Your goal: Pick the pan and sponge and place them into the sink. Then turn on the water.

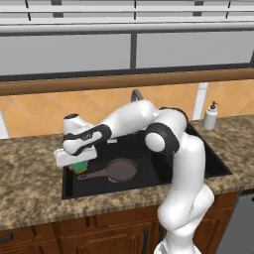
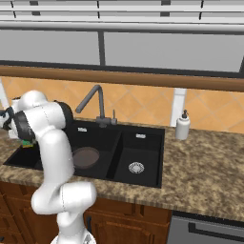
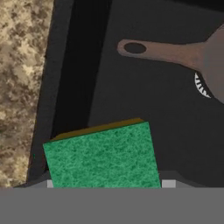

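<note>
Hand view, sponge (image 3: 101,157): lower centre, clamped between jaws, above sink (image 3: 131,96) floor.
Pan (image 3: 192,54): upper right, lying in basin.
Gripper (image 1: 77,166): left side of sink.

Arm folded low, reaching left over sink (image 1: 218,171) left edge; gripper (image 1: 79,166) pointing down, jaws closed on sponge (image 3: 103,157).

The green sponge (image 3: 101,156) hangs over the black sink (image 3: 70,65), the pan (image 3: 192,54) lying on the basin floor.
</note>
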